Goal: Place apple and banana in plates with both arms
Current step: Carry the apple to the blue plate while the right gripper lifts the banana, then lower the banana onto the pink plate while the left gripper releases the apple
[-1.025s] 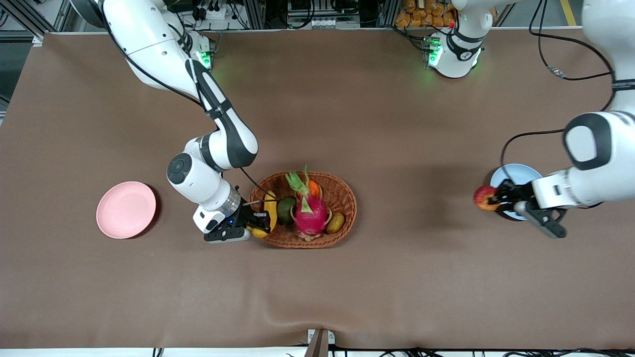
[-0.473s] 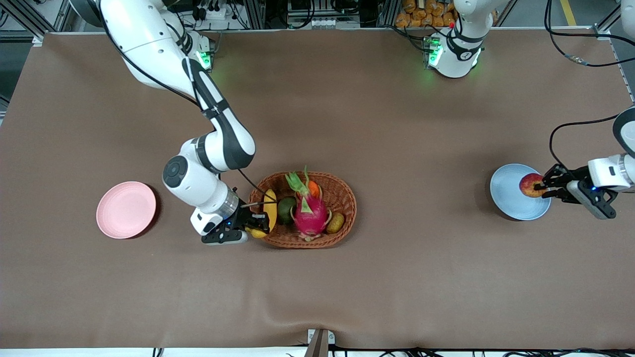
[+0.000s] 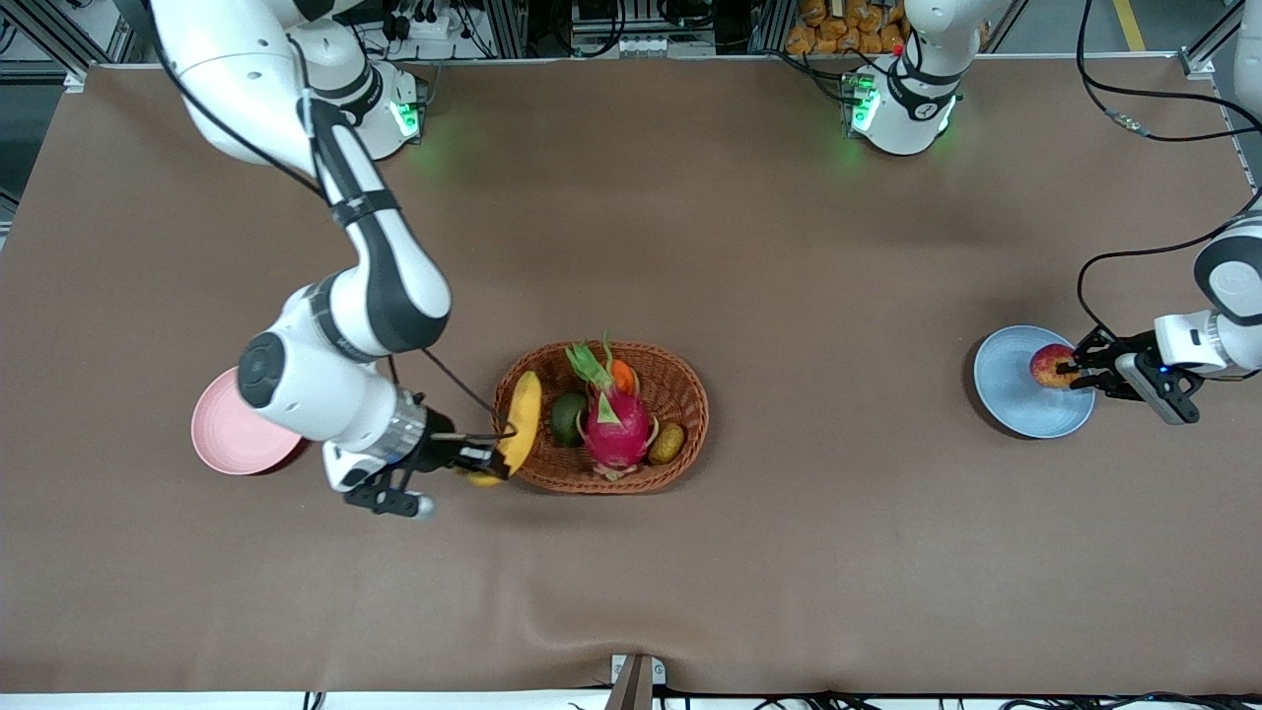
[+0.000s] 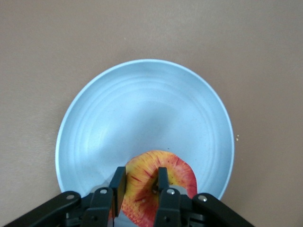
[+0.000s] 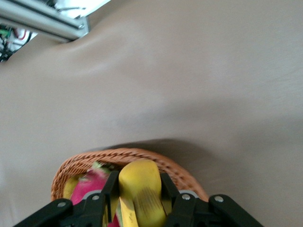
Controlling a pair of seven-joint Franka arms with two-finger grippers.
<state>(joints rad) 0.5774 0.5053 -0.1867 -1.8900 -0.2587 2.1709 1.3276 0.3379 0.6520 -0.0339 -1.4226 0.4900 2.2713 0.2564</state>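
Brown cloth covers the bench on which two white arms work at separate ends. The right tool is clamped on the yellow banana, holding it lifted over the rim of the wicker basket at the end toward the right arm; the right wrist view shows both black fingers pressed against the banana's flanks with the basket weave just below. The banana stands roughly at the basket's nine o'clock in the front view. In the basket lie a pink dragon fruit, a dark green fruit, an orange carrot-like piece and a brownish kiwi-like fruit. The pale pink plate sits toward the right arm's end of the bench, partly covered in the front view by the right arm's wrist.

At the left arm's end, the left tool is closed on the red and yellow apple, which sits at the light blue plate, near its three o'clock edge in the front view. The left wrist view shows the fingers gripping the apple on both sides over the plate's inner surface; whether the apple touches the plate cannot be told.
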